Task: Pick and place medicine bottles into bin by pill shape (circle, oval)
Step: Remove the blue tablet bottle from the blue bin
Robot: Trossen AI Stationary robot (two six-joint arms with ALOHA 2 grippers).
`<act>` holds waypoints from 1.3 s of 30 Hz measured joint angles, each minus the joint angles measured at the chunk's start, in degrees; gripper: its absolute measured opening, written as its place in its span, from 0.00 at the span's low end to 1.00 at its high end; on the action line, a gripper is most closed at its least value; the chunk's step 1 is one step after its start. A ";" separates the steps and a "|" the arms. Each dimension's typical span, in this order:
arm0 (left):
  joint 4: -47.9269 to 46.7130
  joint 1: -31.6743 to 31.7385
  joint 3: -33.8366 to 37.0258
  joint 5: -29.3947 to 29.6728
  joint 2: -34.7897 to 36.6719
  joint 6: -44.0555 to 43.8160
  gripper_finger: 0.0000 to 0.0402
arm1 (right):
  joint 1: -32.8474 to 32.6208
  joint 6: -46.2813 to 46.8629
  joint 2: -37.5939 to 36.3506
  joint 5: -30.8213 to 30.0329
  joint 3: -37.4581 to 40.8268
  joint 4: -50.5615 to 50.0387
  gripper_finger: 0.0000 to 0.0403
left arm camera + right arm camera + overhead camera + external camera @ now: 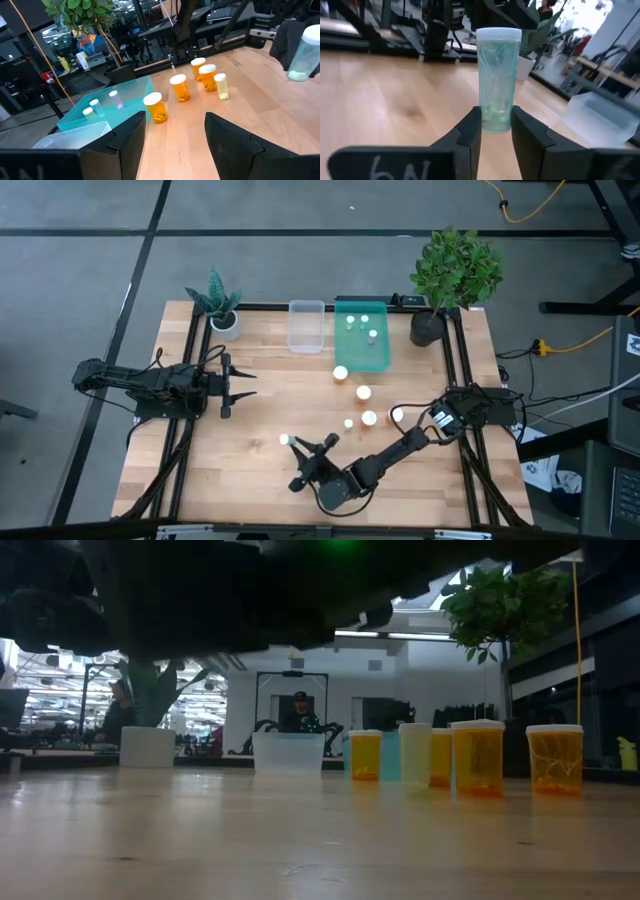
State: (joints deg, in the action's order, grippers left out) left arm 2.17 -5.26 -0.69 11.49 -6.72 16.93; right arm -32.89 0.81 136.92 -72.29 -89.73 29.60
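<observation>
My right gripper [300, 448] is near the table's front middle, shut on a small pale whitish-green medicine bottle [497, 80] with a white cap [285, 440]. The bottle also shows in the left wrist view [304, 52]. My left gripper [240, 385] is open and empty at the table's left, pointing toward the right. Several orange bottles [180, 87] and one pale bottle [221, 86] stand on their bases on the table, right of centre. The teal bin [362, 358] holds three small pale bottles [365, 320]. The clear bin [306, 328] stands just to its left. My right gripper pinches the pale bottle's lower end [496, 117] between its two fingers. The fingers [470, 132] come at it about level, from the table's right. The bottle stands nearly upright with its cap up, and in the left wrist view it is lifted clear of the table.
A small potted plant [222, 308] stands at the far left and a larger one [450, 275] at the far right, flanking the bins. A black frame [190, 360] borders the tabletop. Bare wood [260, 420] lies between the two grippers.
</observation>
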 joint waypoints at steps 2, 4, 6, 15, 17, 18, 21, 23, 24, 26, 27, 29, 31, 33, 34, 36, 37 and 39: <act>0.02 -0.02 0.00 0.00 -0.01 0.02 0.49 | -0.02 5.02 0.00 0.07 0.00 -1.01 0.23; 0.02 -0.01 0.00 0.00 -0.01 0.00 0.49 | -0.06 10.09 0.00 0.39 0.02 -2.31 0.23; 0.02 0.00 0.00 0.00 0.00 0.02 0.49 | -0.06 14.03 0.00 0.40 0.01 -3.61 0.23; 0.00 0.00 0.00 -0.02 -0.01 -1.39 0.49 | -1.17 28.31 0.18 0.75 0.02 -16.35 0.23; 0.00 -0.01 0.00 -0.01 -0.02 -1.80 0.49 | -1.61 34.33 1.61 -1.14 -0.02 -17.69 0.23; 0.00 -0.01 0.00 -0.04 -0.02 -1.81 0.49 | -1.85 36.40 2.91 -2.14 -0.02 -17.65 0.23; -0.01 -0.02 0.00 -0.02 -0.02 -1.84 0.49 | -2.71 40.54 5.97 -2.83 0.17 -17.69 0.23; -0.01 0.00 0.00 -0.02 -0.01 -1.86 0.49 | -3.43 43.58 6.86 -3.76 0.14 -16.81 0.23; -0.01 -0.02 0.00 -0.02 -0.02 -1.89 0.49 | -3.81 44.64 7.31 -4.54 -0.01 -16.35 0.23; 0.00 -0.02 0.00 -0.02 0.00 -2.69 0.49 | -4.54 46.28 8.45 -6.55 0.00 -16.40 0.23; -0.02 0.00 0.00 -0.04 -0.02 -3.35 0.49 | -4.89 46.90 8.89 -8.08 0.02 -16.33 0.23; -0.02 -0.02 0.00 -0.03 0.00 -4.65 0.49 | -5.44 47.02 9.32 -9.52 0.00 -15.92 0.23; -0.02 -0.02 0.00 -0.04 0.00 -4.73 0.49 | -5.86 46.90 9.77 -11.18 0.00 -15.91 0.23; -0.02 0.00 0.00 -0.03 0.00 -4.52 0.49 | -6.05 46.92 10.08 -11.23 -0.10 -15.90 0.23; 0.00 -0.02 0.00 -0.02 0.00 -4.53 0.49 | -6.07 46.92 10.11 -10.96 -0.11 -15.86 0.23; 0.00 0.00 0.00 -0.04 -0.02 -4.80 0.49 | -6.07 46.89 10.12 -9.49 -0.13 -15.80 0.23; -0.02 0.00 0.00 -0.04 0.00 -4.82 0.49 | -6.07 46.87 10.10 -8.47 -0.17 -15.60 0.23; -0.02 -0.02 0.00 -0.03 0.00 -4.83 0.49 | -6.05 46.81 10.11 -7.55 -0.17 -14.32 0.24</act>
State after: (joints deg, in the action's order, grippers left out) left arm 2.15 -5.28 -0.69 11.45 -6.72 12.10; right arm -38.94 47.62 147.04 -79.84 -89.91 15.28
